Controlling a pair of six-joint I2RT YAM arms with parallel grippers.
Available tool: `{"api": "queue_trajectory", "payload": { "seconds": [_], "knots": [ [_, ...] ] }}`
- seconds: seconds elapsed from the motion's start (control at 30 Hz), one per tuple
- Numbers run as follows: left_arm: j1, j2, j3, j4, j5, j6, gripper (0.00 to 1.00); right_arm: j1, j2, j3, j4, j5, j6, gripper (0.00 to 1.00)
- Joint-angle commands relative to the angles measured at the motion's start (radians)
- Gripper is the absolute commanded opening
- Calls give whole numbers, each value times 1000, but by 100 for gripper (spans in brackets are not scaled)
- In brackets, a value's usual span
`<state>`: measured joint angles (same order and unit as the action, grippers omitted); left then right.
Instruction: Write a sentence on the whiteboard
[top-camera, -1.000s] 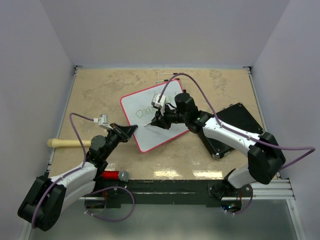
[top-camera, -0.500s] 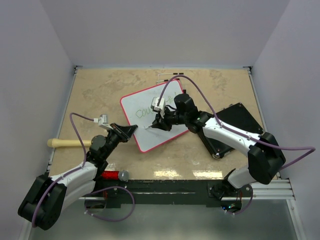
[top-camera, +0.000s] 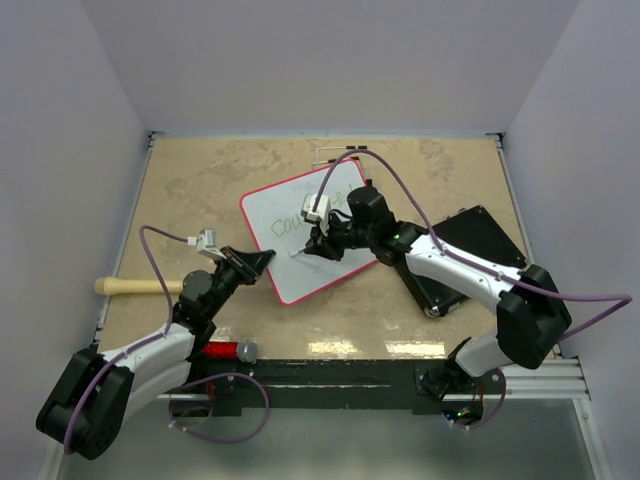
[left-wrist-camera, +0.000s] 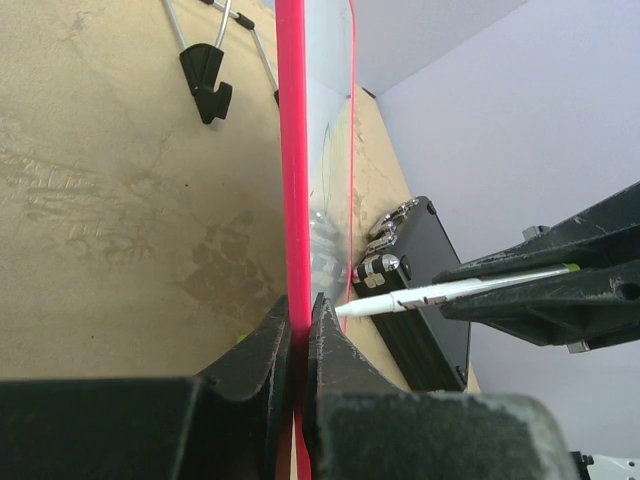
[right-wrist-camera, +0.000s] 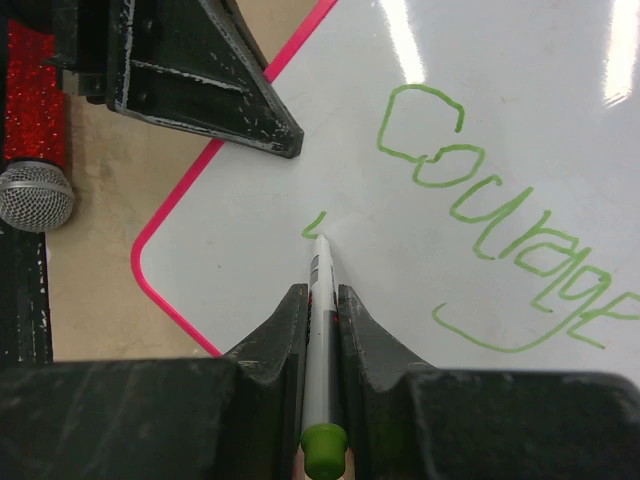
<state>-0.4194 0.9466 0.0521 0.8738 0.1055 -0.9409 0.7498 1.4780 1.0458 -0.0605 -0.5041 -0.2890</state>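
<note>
The whiteboard (top-camera: 275, 215), glossy white with a thin red rim, lies tilted in the middle of the table. It carries the green word "Courage" (right-wrist-camera: 500, 215) and a short new green stroke (right-wrist-camera: 313, 225) below it. My left gripper (top-camera: 262, 260) is shut on the board's red rim (left-wrist-camera: 292, 200) at the near-left edge. My right gripper (top-camera: 322, 245) is shut on a white marker (right-wrist-camera: 320, 275) with a green end. The marker's tip touches the board (right-wrist-camera: 230, 270) at the end of that short stroke. In the left wrist view the marker (left-wrist-camera: 440, 292) points at the board's face.
A black hard case (top-camera: 482, 240) lies right of the board, under my right arm. A wooden handle (top-camera: 135, 287) lies at the left edge. A red glittery microphone (top-camera: 228, 351) rests near the arm bases. Metal stand legs with black feet (left-wrist-camera: 205, 85) stick out behind the board.
My right gripper has shifted slightly down and left on the board, and the marker tip now stands below the written word. The left gripper has not moved.
</note>
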Motion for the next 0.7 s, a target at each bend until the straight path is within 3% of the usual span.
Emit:
{"api": "queue_trajectory", "payload": {
  "seconds": [0.0,0.67],
  "knots": [
    [-10,3,-40,47,33,91,0,-20,-8,45,-15,81,-9,0],
    [-10,14,-38,60,42,97,0,-24,1,53,-73,16,-55,0]
  ]
}}
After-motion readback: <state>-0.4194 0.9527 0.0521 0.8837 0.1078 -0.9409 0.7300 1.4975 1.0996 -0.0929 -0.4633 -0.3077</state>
